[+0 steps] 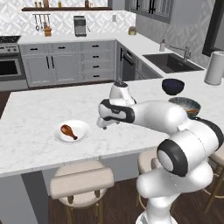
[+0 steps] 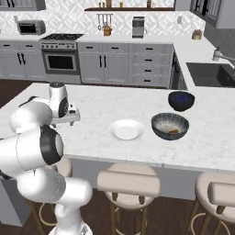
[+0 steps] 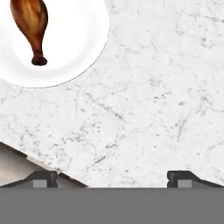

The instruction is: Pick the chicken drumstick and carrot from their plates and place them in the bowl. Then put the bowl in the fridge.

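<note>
The white marble island counter (image 1: 35, 144) is seen across the foreground of both base views, with padded stools (image 2: 129, 182) tucked under its near edge. Behind it, grey cabinets, an oven (image 2: 60, 62) and a dark sink (image 1: 171, 62) are set along the walls.

On the counter, the dark grey speckled bowl (image 2: 170, 126) is stood just beside an empty white plate (image 2: 126, 130); something small and orange-brown is seen lying in the bowl's bottom, too small to be named surely. A smaller glossy dark blue-black bowl (image 2: 181, 101) is placed just behind the grey one, apart from it. A second white plate (image 1: 72, 131) is set well apart to the arm's left, and the chicken drumstick (image 1: 68, 131) is lain on it, its thin bone end pointed towards the counter's near edge. In the hand view the drumstick (image 3: 31, 26) is found at the upper left on that plate (image 3: 78, 48).

The gripper (image 3: 112, 178) is held above bare marble just beside the drumstick's plate, its finger tips (image 3: 43, 178) spread wide apart, with nothing held or touched between them.
</note>
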Controlling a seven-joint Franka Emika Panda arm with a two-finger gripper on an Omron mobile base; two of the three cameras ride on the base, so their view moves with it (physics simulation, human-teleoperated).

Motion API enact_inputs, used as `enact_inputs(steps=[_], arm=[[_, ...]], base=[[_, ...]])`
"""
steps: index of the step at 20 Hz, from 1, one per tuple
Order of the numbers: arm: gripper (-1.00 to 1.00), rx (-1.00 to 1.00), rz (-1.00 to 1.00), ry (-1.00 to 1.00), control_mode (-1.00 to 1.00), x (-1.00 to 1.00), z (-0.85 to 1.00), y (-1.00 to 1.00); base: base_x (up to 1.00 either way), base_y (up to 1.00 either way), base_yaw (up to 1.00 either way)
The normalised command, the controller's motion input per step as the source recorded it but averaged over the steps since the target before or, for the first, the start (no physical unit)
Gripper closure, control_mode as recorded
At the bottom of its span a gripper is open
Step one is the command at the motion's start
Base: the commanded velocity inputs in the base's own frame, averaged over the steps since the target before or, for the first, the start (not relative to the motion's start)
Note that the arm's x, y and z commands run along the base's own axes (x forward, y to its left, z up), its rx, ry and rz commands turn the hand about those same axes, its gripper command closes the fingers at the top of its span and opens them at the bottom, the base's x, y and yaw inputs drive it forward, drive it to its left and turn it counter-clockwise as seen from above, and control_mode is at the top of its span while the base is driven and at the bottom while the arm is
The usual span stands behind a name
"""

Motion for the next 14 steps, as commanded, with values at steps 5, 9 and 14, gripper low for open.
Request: enact_inputs(steps=[5, 9, 14], arm=[[-1.00, 0.00, 0.51, -0.04, -1.00, 0.17, -0.05, 1.00], [-1.00, 0.00, 0.18, -0.03, -1.00, 0.40, -0.16, 1.00], [-1.00, -0.01, 0.06, -0.04, -1.00, 0.25, -0.33, 1.00]], base=[[0.00, 0.00, 0.00], [0.00, 0.00, 0.00], [0.00, 0.00, 0.00]])
